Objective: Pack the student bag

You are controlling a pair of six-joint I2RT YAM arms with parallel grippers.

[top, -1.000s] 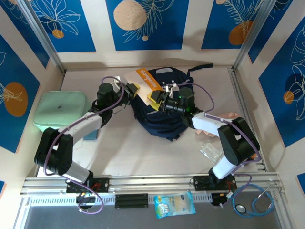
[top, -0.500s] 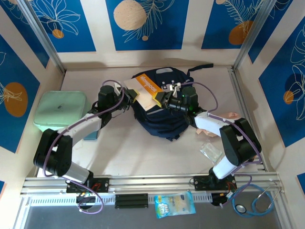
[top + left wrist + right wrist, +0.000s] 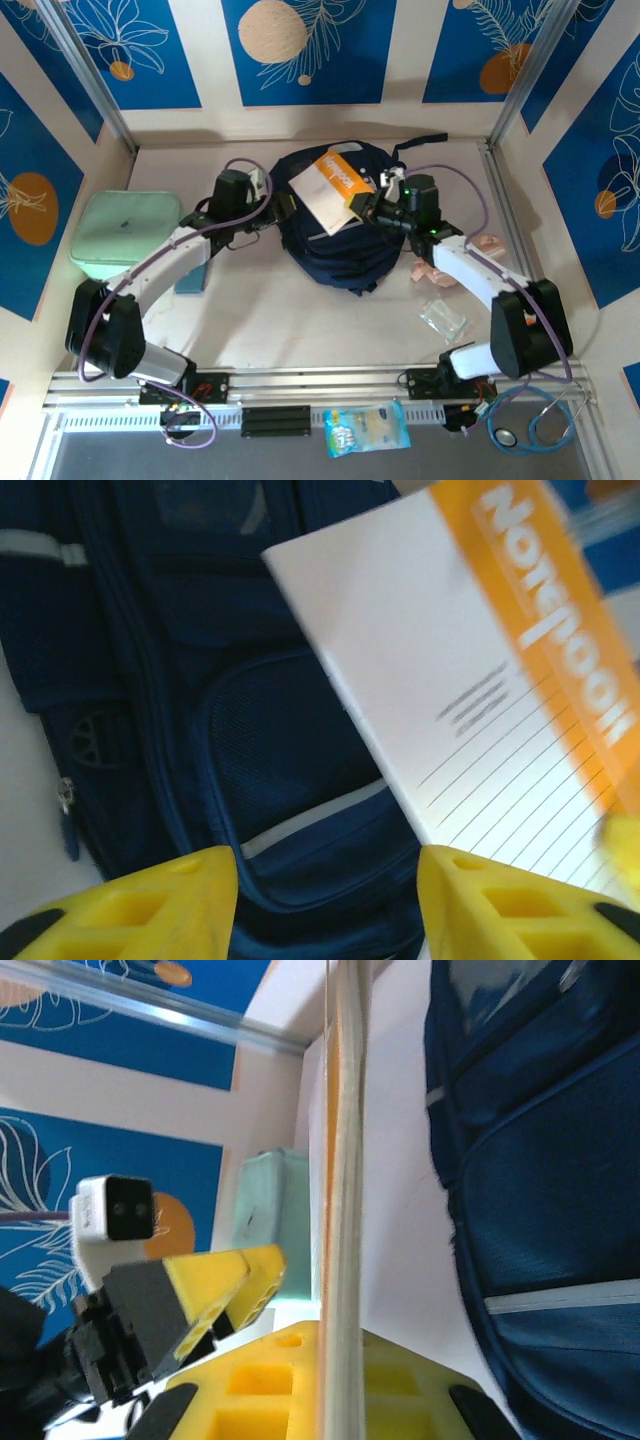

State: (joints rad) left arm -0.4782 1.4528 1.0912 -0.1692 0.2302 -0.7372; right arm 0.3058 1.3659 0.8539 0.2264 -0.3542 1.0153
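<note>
Right claw (image 3: pixel 361 207) — pinching notebook (image 3: pixel 325 190), student bag (image 3: pixel 330 255) beneath

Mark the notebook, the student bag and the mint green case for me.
notebook (image 3: pixel 322 195): top external view, white part of its cover.
student bag (image 3: pixel 335 258): top external view, navy front panel.
mint green case (image 3: pixel 125 235): top external view, middle of its lid.

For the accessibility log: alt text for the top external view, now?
The right gripper holds a white-and-orange notebook by its edge over the navy student bag. The left gripper hangs open beside the bag's left side. A mint green case lies at the far left.
</note>
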